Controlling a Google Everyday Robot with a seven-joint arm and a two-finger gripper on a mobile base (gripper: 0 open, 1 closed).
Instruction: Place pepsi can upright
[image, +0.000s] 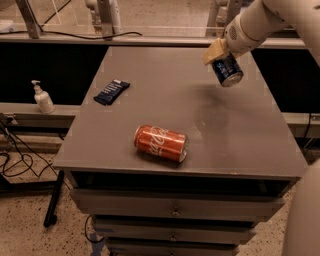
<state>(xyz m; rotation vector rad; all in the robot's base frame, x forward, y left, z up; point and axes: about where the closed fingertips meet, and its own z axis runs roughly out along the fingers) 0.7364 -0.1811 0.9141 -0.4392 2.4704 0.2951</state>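
Observation:
The pepsi can (227, 71) is dark blue with a silver end. It hangs tilted in the air above the right rear part of the grey table (170, 105), silver end facing down and toward me. My gripper (218, 54) is shut on the can's upper end, its tan fingers (213, 51) on either side of it. The white arm comes in from the upper right.
An orange-red Coca-Cola can (160, 143) lies on its side near the table's front edge. A flat dark blue packet (111, 92) lies at the left side. A white pump bottle (43, 98) stands on a ledge left of the table. Drawers sit below the tabletop.

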